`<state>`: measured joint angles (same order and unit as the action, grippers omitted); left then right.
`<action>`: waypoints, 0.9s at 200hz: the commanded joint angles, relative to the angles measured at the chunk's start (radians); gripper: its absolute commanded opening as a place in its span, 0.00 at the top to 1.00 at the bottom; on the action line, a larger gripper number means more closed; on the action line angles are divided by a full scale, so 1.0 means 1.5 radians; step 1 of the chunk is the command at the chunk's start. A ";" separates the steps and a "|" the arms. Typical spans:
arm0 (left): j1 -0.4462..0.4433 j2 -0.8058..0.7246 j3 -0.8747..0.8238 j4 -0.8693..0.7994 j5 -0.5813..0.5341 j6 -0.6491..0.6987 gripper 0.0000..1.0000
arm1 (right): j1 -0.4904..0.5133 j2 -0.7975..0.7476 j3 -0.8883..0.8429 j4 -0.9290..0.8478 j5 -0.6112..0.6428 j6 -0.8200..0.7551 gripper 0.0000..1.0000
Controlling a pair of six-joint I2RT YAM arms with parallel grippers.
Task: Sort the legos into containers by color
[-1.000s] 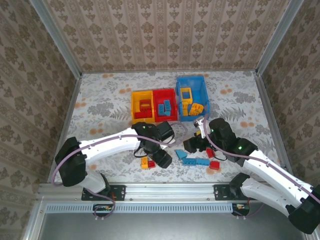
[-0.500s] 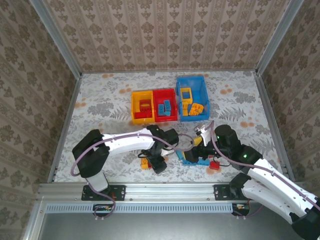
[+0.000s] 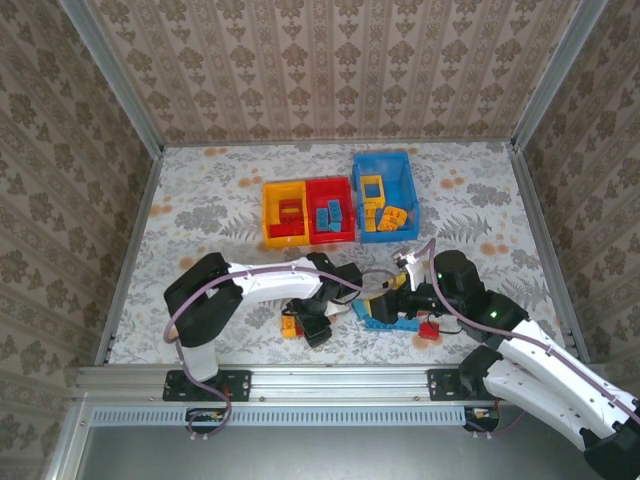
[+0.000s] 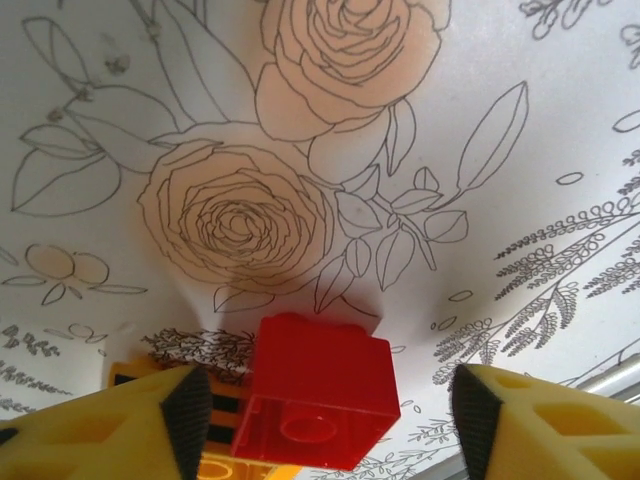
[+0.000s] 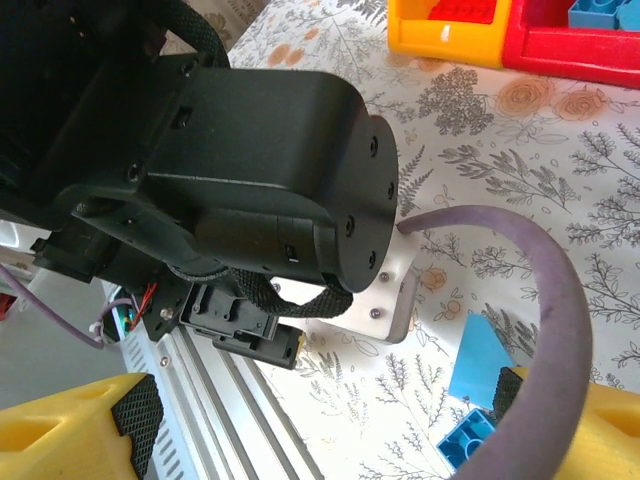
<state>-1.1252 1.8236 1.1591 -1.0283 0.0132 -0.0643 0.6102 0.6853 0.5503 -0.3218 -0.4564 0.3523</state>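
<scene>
Nearest the bottom edge of the top view, the left arm [image 3: 262,281] has folded back toward its base over the last second. That has brought the left jaws down onto the small cluster low and left of centre, where a red lego [image 4: 320,390] lies just beside an orange lego [image 3: 289,327]. The jaws have narrowed from their earlier spread but are not closed. Just to the right, the right arm [image 3: 470,302] has also slid down-frame, so the right jaws now hang wide over the blue legos [image 3: 392,322], with a second red lego [image 3: 428,331] beside them. Both arms look set to pick, probably the left one first. Farther up the tabletop [image 3: 200,215] the yellow bin [image 3: 266,215], red bin [image 3: 330,240] and blue bin [image 3: 395,168] stand in a row. They already hold pieces: red in yellow, blue in red, yellow in blue. The left wrist view shows what the arm covers from above: the red lego sits between the two pads [image 4: 188,415] with a gap on each side, not yet gripped. The right wrist view shows the right fingers [image 5: 70,435] far apart and holding nothing, the left arm's black wrist ahead, and the blue legos low on the right.
</scene>
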 commanded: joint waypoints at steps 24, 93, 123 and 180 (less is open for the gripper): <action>-0.006 0.019 0.010 -0.016 -0.004 -0.009 0.39 | -0.008 -0.002 0.008 0.007 0.000 0.022 0.11; 0.000 0.007 0.019 -0.006 -0.046 -0.045 0.64 | -0.015 -0.002 0.001 0.012 -0.008 0.021 0.11; 0.055 -0.039 0.097 -0.034 -0.071 -0.068 0.65 | -0.019 -0.005 0.022 -0.010 0.019 -0.002 0.12; 0.244 -0.044 0.292 -0.083 -0.076 -0.056 0.66 | -0.023 0.052 0.043 0.133 0.090 -0.016 0.12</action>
<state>-0.8566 1.7584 1.5135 -1.0748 -0.0704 -0.1425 0.5819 0.7219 0.5869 -0.2821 -0.4007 0.3397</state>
